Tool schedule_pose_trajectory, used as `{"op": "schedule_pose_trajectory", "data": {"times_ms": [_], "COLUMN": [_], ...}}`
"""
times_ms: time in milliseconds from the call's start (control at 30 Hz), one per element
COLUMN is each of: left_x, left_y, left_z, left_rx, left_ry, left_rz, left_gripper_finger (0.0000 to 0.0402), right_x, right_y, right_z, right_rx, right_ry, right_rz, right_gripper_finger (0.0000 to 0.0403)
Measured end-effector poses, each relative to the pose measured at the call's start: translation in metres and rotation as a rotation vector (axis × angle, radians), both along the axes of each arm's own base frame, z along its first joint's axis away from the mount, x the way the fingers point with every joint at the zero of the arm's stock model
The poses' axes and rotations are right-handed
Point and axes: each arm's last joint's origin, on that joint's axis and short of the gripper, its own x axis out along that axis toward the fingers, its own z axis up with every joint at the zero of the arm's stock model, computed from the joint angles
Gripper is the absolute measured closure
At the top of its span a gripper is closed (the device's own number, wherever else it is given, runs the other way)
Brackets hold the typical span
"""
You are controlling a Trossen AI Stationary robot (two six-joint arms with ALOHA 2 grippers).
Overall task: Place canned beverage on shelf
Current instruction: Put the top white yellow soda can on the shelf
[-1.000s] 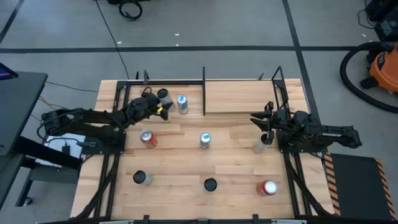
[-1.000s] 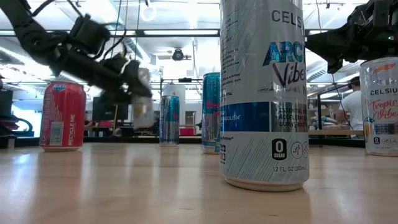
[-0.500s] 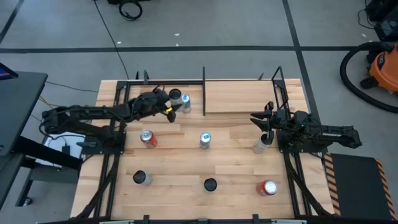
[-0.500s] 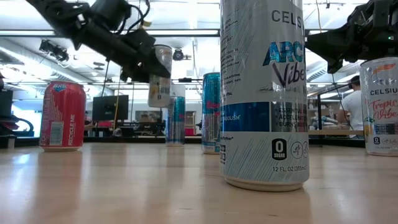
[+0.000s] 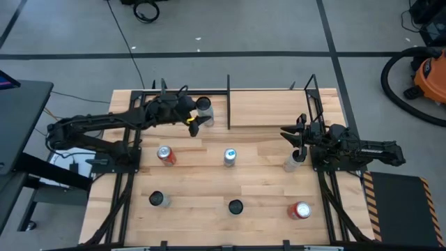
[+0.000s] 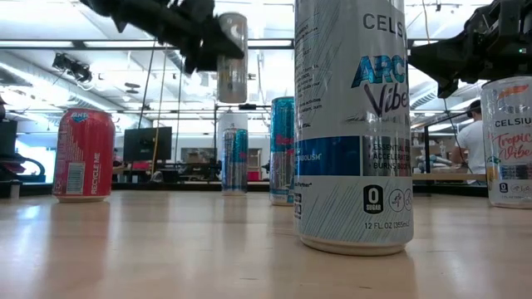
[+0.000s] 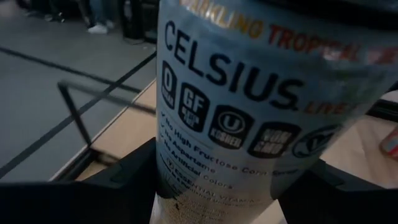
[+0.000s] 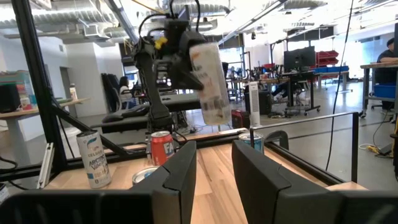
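Observation:
My left gripper [image 5: 197,113] is shut on a silver Celsius can [image 5: 204,106], held high above the far left of the table; the can also shows in the low view [image 6: 232,58] and fills the left wrist view [image 7: 249,106]. A slim blue and silver can [image 6: 234,162] stands on the table below it. The shelf [image 5: 268,108], a pale panel edged by black rods, lies to the right of the held can. My right gripper [image 5: 297,141] is open and empty beside a standing can [image 5: 293,164] at the table's right. My left gripper pinches the can's side wall [image 7: 180,180] between its two fingers [image 6: 204,46], one on each side. The fingers come roughly level from the table's left and lie across the can. The can stands about upright, lifted clear of the table.
Other cans stand on the planked tabletop: a red one [image 5: 165,155], a blue-topped one [image 5: 230,157], two dark-topped ones [image 5: 158,200] [image 5: 235,206] and a red one [image 5: 301,210]. A black rod [image 5: 228,101] stands between the held can and the shelf panel.
My left gripper has gone up and toward the table's right and far edges, carrying the Celsius can. The can was just above the tabletop and now hangs well above the standing cans. My right gripper has kept still.

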Motion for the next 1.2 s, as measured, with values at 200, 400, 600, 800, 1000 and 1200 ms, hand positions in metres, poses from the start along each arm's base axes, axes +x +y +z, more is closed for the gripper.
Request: {"op": "schedule_pose_trajectory", "data": {"times_ms": [200,400,600,800,1000,1200], "left_x": [0.0,-0.002,-0.001,-0.001,0.004,0.008], "left_y": [-0.007,-0.008,-0.009,-0.012,-0.021,-0.035], "left_z": [0.001,-0.007,-0.007,-0.007,-0.001,0.001], "left_rx": [0.008,-0.06,-0.061,-0.049,-0.017,-0.006], "left_ry": [0.088,0.134,0.126,0.13,0.073,0.053], "left_rz": [-0.045,-0.026,-0.034,-0.043,-0.104,-0.229], "left_gripper_finger": [0.014,0.014,0.014,0.014,0.014,0.014], "right_x": [0.0,0.0,0.0,0.0,0.0,0.0], "right_y": [0.0,0.0,0.0,0.0,0.0,0.0], "right_z": [0.0,0.0,0.0,0.0,0.0,0.0], "right_rx": [0.0,0.0,0.0,0.0,0.0,0.0], "right_ry": [0.0,0.0,0.0,0.0,0.0,0.0], "right_rz": [0.0,0.0,0.0,0.0,0.0,0.0], "right_gripper_finger": [0.029,0.029,0.029,0.029,0.029,0.029]}}
